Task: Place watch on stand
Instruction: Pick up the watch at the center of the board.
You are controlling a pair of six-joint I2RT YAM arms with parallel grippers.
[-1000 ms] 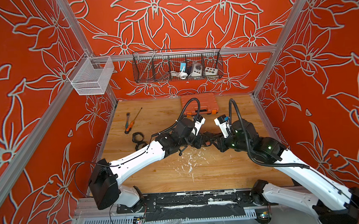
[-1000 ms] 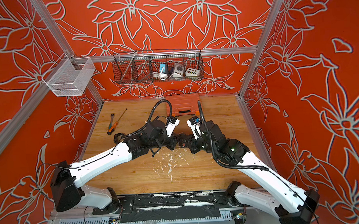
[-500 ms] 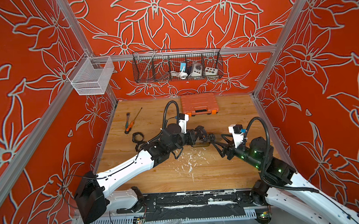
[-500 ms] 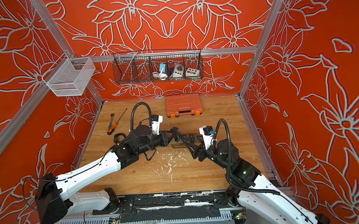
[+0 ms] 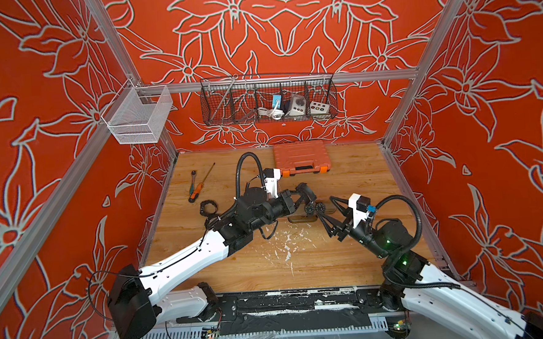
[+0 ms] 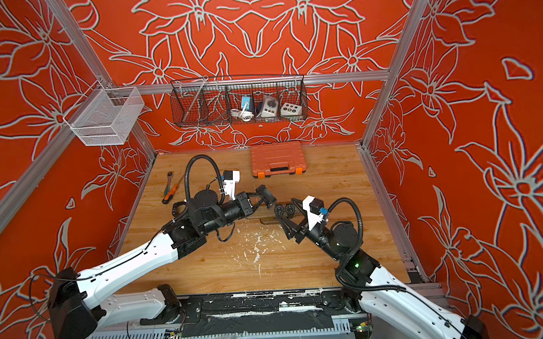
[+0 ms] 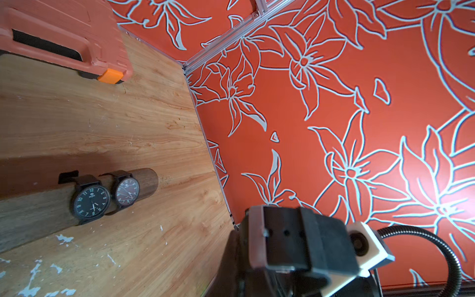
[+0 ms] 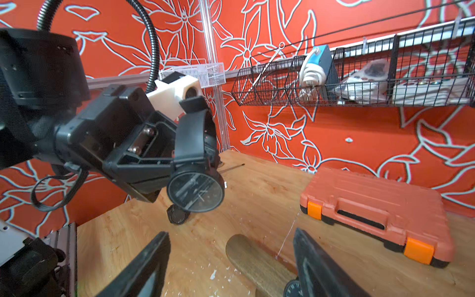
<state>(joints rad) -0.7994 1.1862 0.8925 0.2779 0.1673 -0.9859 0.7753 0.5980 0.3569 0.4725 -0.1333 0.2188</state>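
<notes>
Nearest me, the wooden table (image 5: 300, 264) showed scuffed white patches between the two arms. Just past them the right gripper (image 8: 230, 232) hung well above the table with its jaws spread wide and nothing between them but air. It pointed at the rounded end of the stand (image 7: 146, 181), which lay across the middle of the table. Two watches (image 7: 90, 203) sat on that bar side by side, faces up, close to the end nearest the right-hand wall.

Beyond the stand's other side, the left gripper (image 5: 308, 192) was clamped on the strap of a third watch (image 8: 195, 191). That watch hung off the table with its face turned sideways, near the stand but not touching it.

A small black loop (image 5: 208, 207) lay on the table further to the left. It may have been another watch, but I could not tell at that size. A screwdriver (image 5: 198, 188) lay behind it.

At the far edge sat the orange case (image 5: 300, 157), closed. Above it, a wire basket (image 5: 228, 99) hung on the back wall.
</notes>
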